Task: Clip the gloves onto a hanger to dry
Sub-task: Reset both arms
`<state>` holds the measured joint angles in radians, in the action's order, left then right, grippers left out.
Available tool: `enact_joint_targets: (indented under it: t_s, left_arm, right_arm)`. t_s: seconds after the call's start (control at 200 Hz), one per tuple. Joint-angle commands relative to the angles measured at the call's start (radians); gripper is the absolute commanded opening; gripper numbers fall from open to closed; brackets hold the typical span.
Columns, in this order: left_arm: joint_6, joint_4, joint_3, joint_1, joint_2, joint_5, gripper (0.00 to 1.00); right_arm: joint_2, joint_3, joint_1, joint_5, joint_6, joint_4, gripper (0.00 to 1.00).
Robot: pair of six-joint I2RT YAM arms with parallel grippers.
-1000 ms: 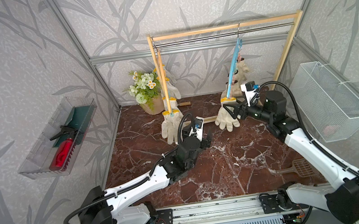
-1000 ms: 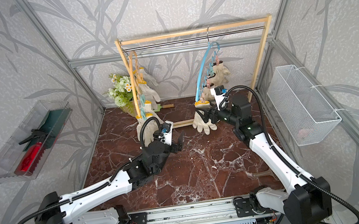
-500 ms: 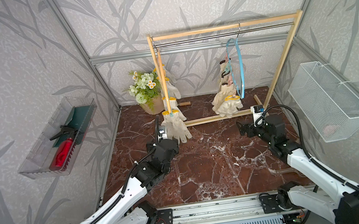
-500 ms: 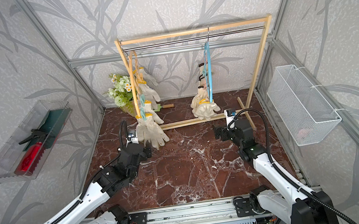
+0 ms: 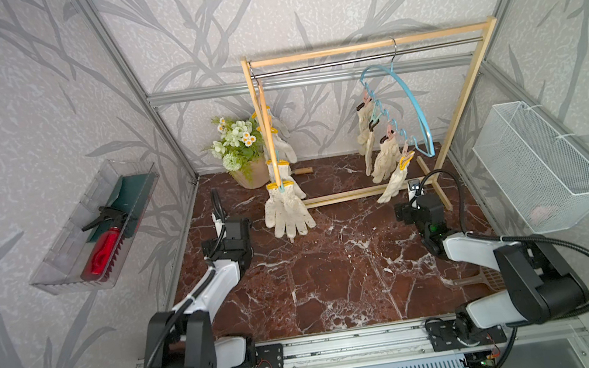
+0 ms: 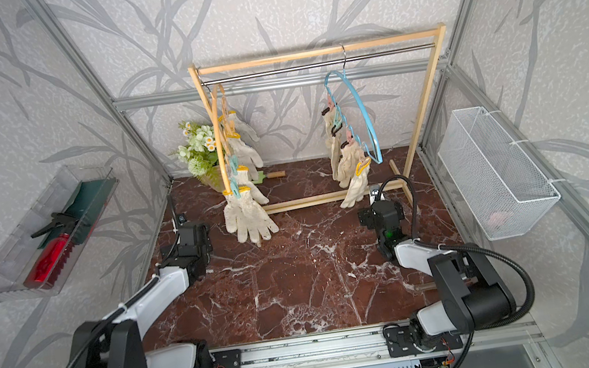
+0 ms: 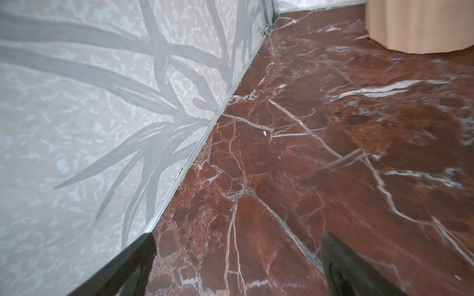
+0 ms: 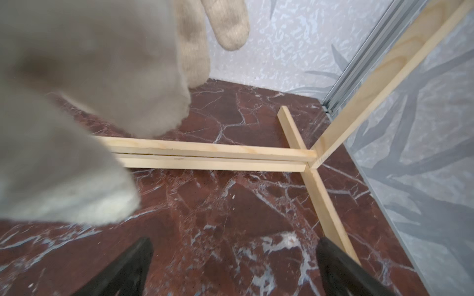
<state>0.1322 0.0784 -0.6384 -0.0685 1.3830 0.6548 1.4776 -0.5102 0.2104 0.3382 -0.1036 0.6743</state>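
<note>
Basically the end of the task, by the look of it. In both top views the gloves (image 5: 288, 211) all hang from clips. One bunch is on the orange hanger (image 5: 268, 138) by the rack's (image 5: 363, 46) left post, the other on the blue hanger (image 5: 415, 107) toward its right. That's roughly four each, though it's hard to count. No glove lies on the table (image 5: 335, 272). The left arm (image 5: 216, 280) and right arm (image 5: 464, 249) sit low over it. The left is apart from the orange bunch, and the right's head is just beside the lowest blue-hanger glove tip. In the left wrist view the left claw (image 7: 238, 237) is wide with nothing between the fingers, showing only bare table, wall and a corner of the pot (image 7: 420, 25). In the right wrist view the right claw (image 8: 234, 241) is also wide and empty. A blurred glove hangs close to the lens, off to one side and not between the fingers, with the rack base beyond. Judgement: the clipping step looks done and nothing is waiting to be picked. The next move probably only calls for drawing both arms clear, the right one carefully so it doesn't snag that low glove. If another glove sits out of view, it would need fetching first.
</note>
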Motion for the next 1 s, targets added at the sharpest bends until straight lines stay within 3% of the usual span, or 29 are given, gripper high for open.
enact_joint_targets:
  t_s: [0.0,0.075,0.18,0.335,0.525,0.655,0.795,0.96,0.995]
  left_arm:
    - [-0.066,0.295,-0.009,0.013,0.082,-0.004,0.99]
    - [-0.008,0.199,-0.059,0.025,0.126,-0.067,0.99]
    - [-0.017,0.433,0.043,0.023,0.149,-0.101,0.99]
    - [-0.078,0.718,0.188,0.018,0.149,-0.209,0.99]
    - [-0.101,0.937,0.293,0.017,0.190,-0.287,0.99]
    - [-0.096,0.926,0.284,0.019,0.192,-0.273,0.99]
    - [-0.094,0.930,0.281,0.019,0.197,-0.260,0.99]
    - [-0.094,0.927,0.281,0.018,0.195,-0.261,0.99]
    - [-0.094,0.928,0.281,0.019,0.195,-0.261,0.99]
  right_arm:
    - [0.049,-0.058,-0.016,0.015,-0.050,0.170,0.99]
    - [0.067,-0.026,-0.020,0.016,-0.035,0.250,1.00]
    - [0.026,0.008,-0.022,0.032,0.005,0.263,0.96]
    - [-0.083,0.027,-0.031,-0.029,-0.010,0.119,0.99]
    - [-0.124,0.060,-0.054,-0.128,0.015,0.078,0.99]
    - [-0.128,0.054,-0.060,-0.172,0.008,-0.032,0.99]
    - [-0.045,0.154,-0.062,-0.149,0.026,0.203,0.99]
    - [0.134,0.220,-0.068,-0.237,-0.004,0.505,0.99]
    - [0.123,0.223,-0.068,-0.254,-0.009,0.485,0.99]
